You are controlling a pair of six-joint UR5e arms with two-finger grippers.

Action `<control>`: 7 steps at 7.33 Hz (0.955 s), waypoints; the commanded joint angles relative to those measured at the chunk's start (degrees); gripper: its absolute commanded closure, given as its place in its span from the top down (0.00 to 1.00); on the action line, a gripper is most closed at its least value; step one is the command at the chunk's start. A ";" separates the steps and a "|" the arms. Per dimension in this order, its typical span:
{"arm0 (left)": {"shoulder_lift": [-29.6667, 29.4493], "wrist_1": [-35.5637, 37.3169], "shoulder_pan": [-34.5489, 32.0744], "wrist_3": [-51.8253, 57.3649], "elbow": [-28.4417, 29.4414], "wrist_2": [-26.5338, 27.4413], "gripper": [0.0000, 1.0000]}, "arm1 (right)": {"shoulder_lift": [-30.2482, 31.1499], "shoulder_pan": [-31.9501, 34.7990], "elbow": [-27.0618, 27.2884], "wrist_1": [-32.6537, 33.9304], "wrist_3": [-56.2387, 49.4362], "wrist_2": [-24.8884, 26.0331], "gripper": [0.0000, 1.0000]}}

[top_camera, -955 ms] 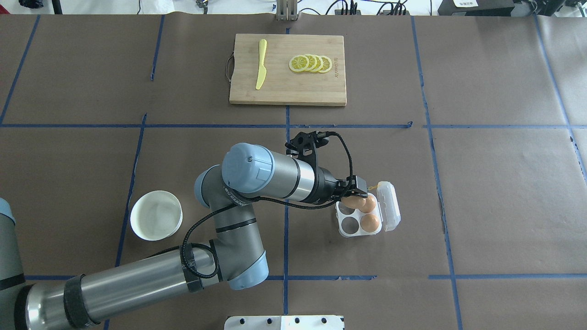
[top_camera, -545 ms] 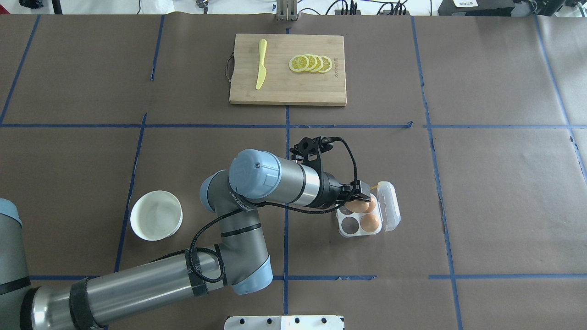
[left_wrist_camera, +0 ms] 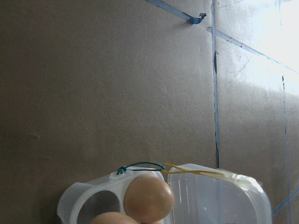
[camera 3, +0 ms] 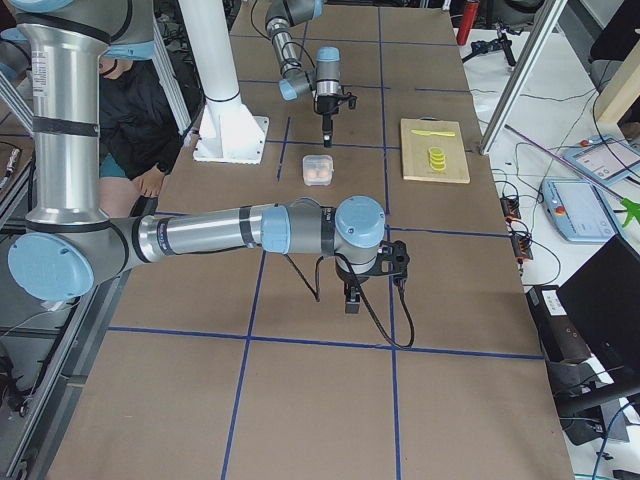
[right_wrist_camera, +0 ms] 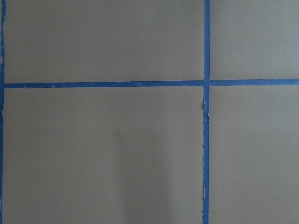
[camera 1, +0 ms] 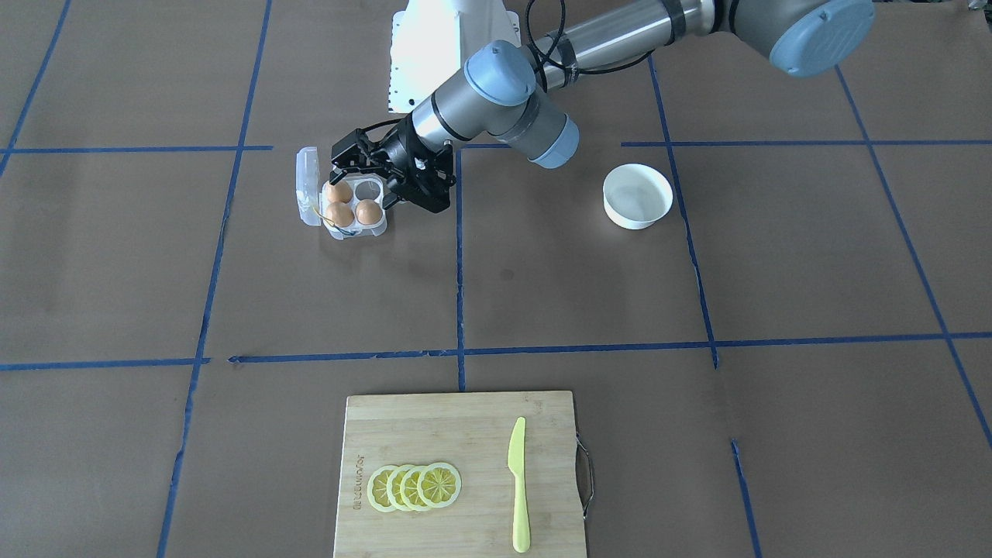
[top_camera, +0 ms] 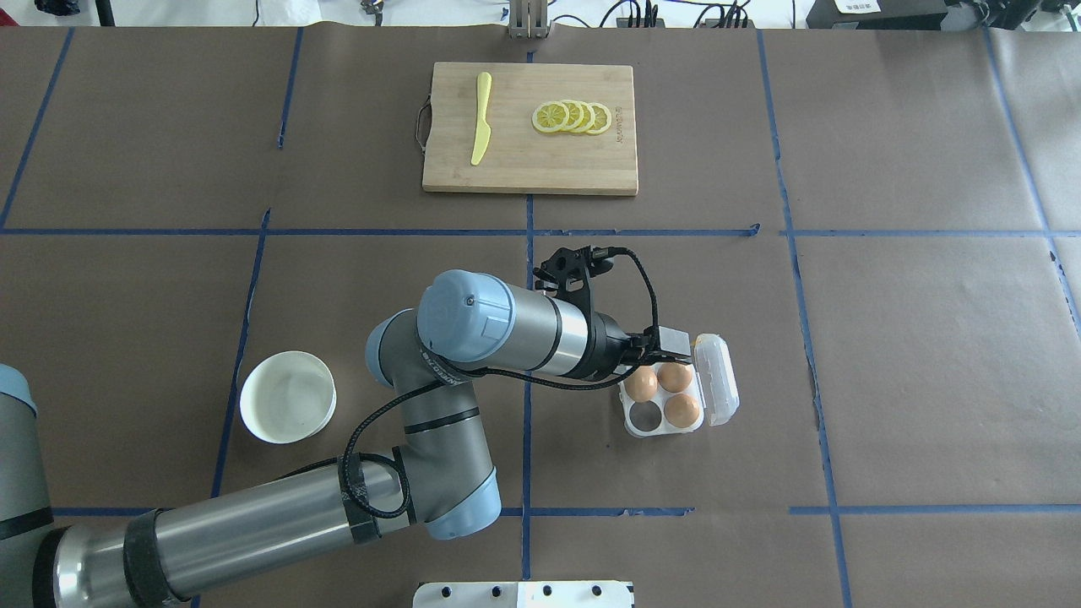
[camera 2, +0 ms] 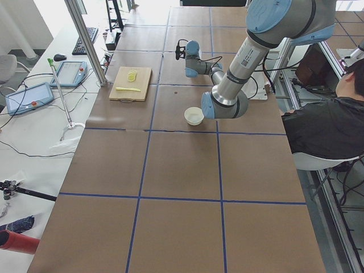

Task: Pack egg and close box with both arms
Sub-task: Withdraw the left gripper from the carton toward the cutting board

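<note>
Egg [top_camera: 642, 384] now dropped in carton [top_camera: 647, 415] cell at 10 o'clock. Left gripper [top_camera: 667, 348] backs off to 12, spread, empty. Lid [top_camera: 716, 380] closing next.

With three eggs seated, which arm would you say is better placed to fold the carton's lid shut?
Probably left: the left gripper hovers at the box beside its open lid. The right gripper hangs over bare table, apart from it.

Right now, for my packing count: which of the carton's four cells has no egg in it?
In the overhead view, the bottom-left cell, on the side away from the open lid; the other three hold eggs.
</note>
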State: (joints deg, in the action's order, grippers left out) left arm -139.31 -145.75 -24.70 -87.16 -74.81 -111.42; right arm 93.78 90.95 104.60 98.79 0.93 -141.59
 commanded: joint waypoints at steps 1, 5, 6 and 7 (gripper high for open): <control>2.63 9.37 -5.42 0.84 -6.53 -8.52 1.00 | -0.09 -0.07 2.44 -0.09 1.60 0.00 1.00; 9.66 41.27 -12.98 15.05 -26.04 -9.52 1.00 | 0.00 -11.72 12.02 -4.96 19.91 0.61 1.00; 11.59 46.82 -18.31 18.13 -29.65 -9.52 1.00 | 0.69 -15.85 11.94 -13.80 31.38 0.79 0.98; 13.61 53.14 -21.59 23.30 -34.21 -9.43 1.00 | 2.79 -21.11 11.60 -23.20 42.72 1.83 0.85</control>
State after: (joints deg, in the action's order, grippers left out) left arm -128.06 -100.27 -41.80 -69.21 -103.77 -120.91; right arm 94.75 75.75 116.24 86.03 30.44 -140.65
